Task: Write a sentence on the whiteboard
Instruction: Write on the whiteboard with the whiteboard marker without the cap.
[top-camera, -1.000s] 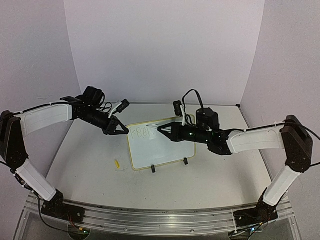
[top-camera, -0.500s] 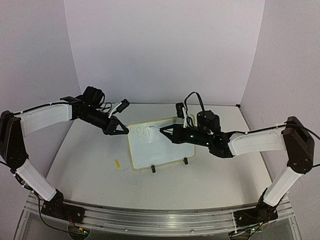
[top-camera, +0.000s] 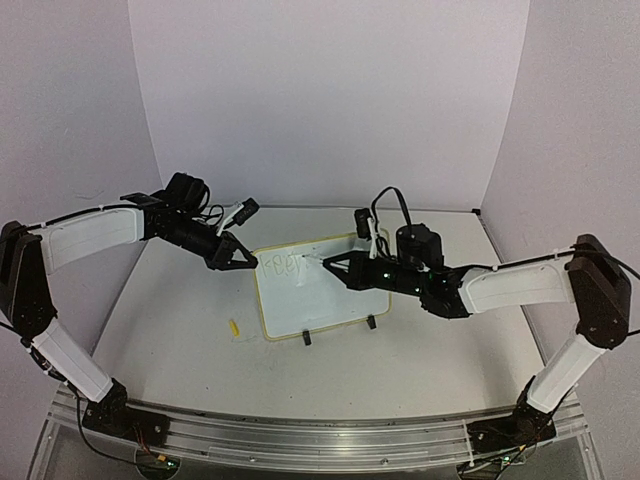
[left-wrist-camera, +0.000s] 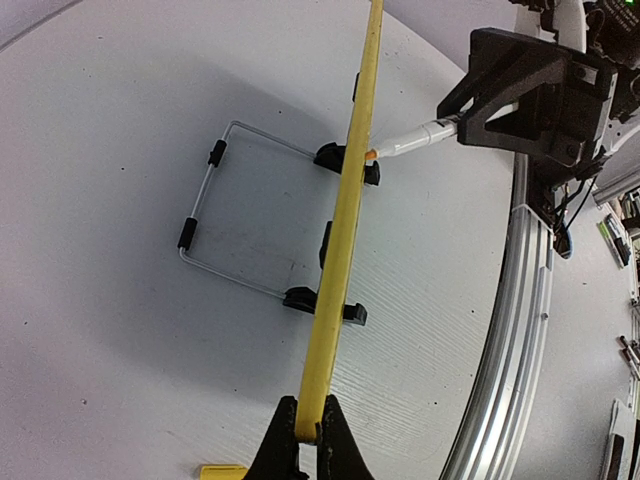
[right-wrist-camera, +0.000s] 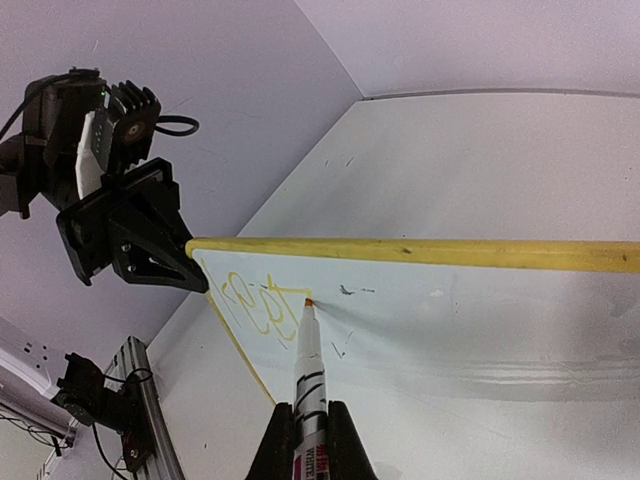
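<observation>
**Left wrist view:** left claw (left-wrist-camera: 308, 432) pinched shut on the rim of the whiteboard (left-wrist-camera: 345, 230), seen edge-on, with the wire stand (left-wrist-camera: 210, 215) ahead.
**Right wrist view:** right claw (right-wrist-camera: 310, 425) clamped on a marker (right-wrist-camera: 308, 365), tip at the sentence (right-wrist-camera: 258, 305) just ahead.
**Top view only:** yellow cap (top-camera: 235, 327) on the white surface (top-camera: 180, 340), lilac walls (top-camera: 330, 100) around.

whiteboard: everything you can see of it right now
The whiteboard is small and white, with a pale yellow rim and rounded corners. It is propped at a tilt on two black clip feet and a wire stand on the table. Yellow scrawl sits in its upper left. The left gripper pinches the rim at that corner. The marker in the right gripper has its tip against the surface beside the scrawl.
</observation>
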